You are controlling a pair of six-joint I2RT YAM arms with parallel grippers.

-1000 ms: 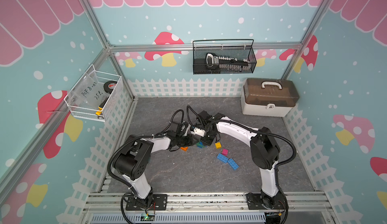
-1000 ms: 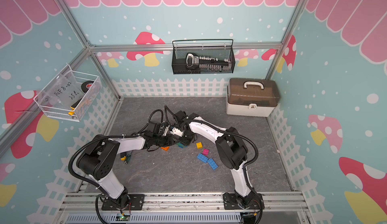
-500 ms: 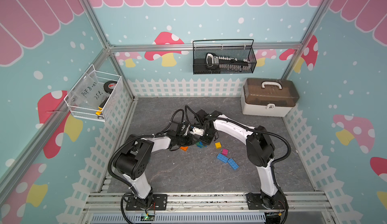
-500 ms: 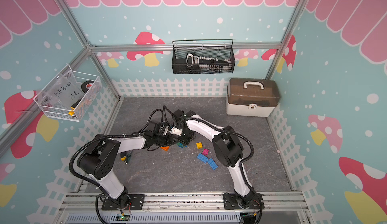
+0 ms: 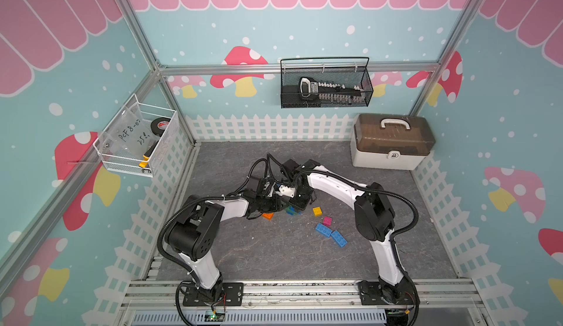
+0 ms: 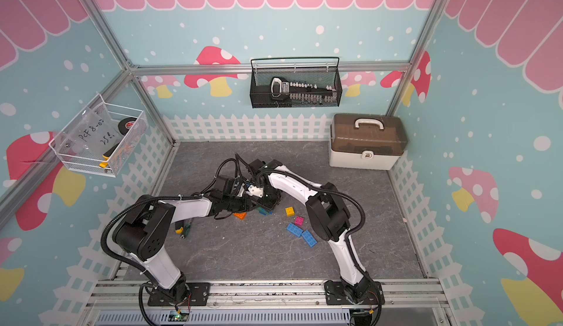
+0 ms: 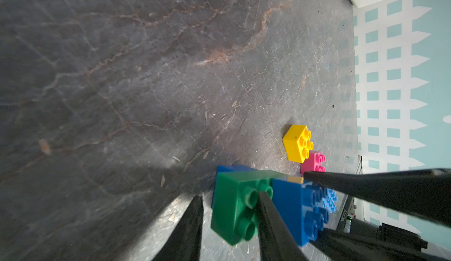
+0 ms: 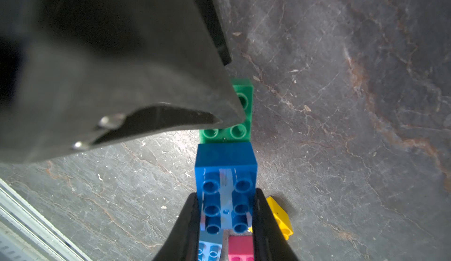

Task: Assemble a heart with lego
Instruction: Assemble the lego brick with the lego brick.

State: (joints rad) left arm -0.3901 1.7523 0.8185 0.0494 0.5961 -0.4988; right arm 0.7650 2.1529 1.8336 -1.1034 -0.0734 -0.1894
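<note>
My right gripper [image 8: 225, 195] is shut on a dark blue brick [image 8: 225, 159], held low over the grey floor at mid-table [image 5: 297, 205]. A green brick [image 7: 231, 206] sits against that blue brick's far end. My left gripper [image 7: 229, 196] straddles the green brick: one finger lies across its studs, and a gap shows between the other finger [image 7: 195, 213] and the brick. Loose lego lies nearby: orange [image 5: 268, 216], yellow [image 5: 317, 211], pink [image 5: 327, 220] and two light blue bricks [image 5: 323, 230] [image 5: 339, 238]. No finished heart is in view.
A brown-lidded toolbox [image 5: 391, 144] stands at the back right. A black mesh basket [image 5: 326, 86] hangs on the back wall and a white wire basket [image 5: 137, 141] on the left wall. Small hand tools [image 6: 182, 228] lie on the floor by the left arm.
The left jaws have narrowed around the green brick. The right arm's elbow has shifted a little to the left, its grip on the dark blue brick unchanged.
</note>
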